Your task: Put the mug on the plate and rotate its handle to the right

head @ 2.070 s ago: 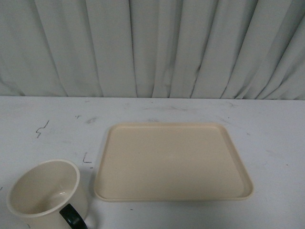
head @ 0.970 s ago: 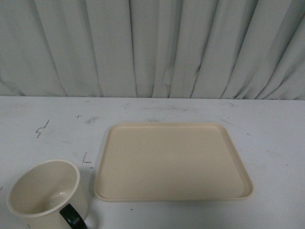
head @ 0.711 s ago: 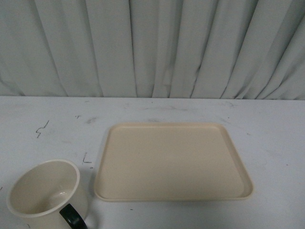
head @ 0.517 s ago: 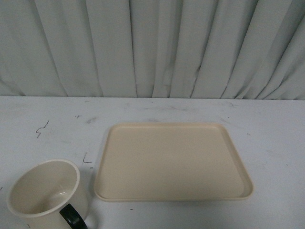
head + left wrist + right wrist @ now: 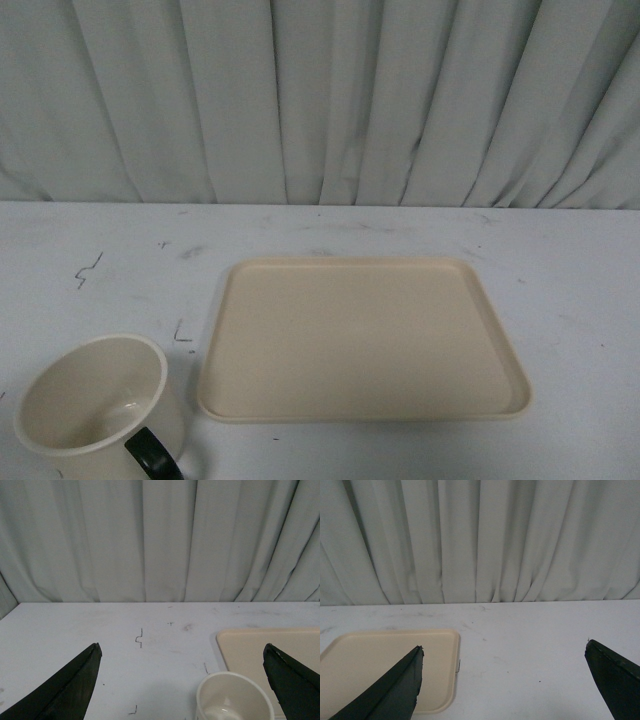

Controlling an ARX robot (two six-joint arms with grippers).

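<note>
The cream mug point(image 5: 95, 405) stands upright on the white table at the front left, its dark handle point(image 5: 152, 452) turned toward the camera and slightly right. Just right of it lies the beige plate point(image 5: 365, 340), bare. Neither gripper shows in the front view. In the left wrist view my left gripper point(image 5: 182, 650) is open, with the mug point(image 5: 234, 697) between and below its spread fingers and the plate point(image 5: 250, 647) beside it. My right gripper point(image 5: 504, 650) is open over bare table, the plate point(image 5: 380, 665) lying by one finger.
A grey-white pleated curtain point(image 5: 320, 100) hangs along the table's far edge. Small dark marks point(image 5: 90, 268) dot the white tabletop point(image 5: 580, 300) left of the plate.
</note>
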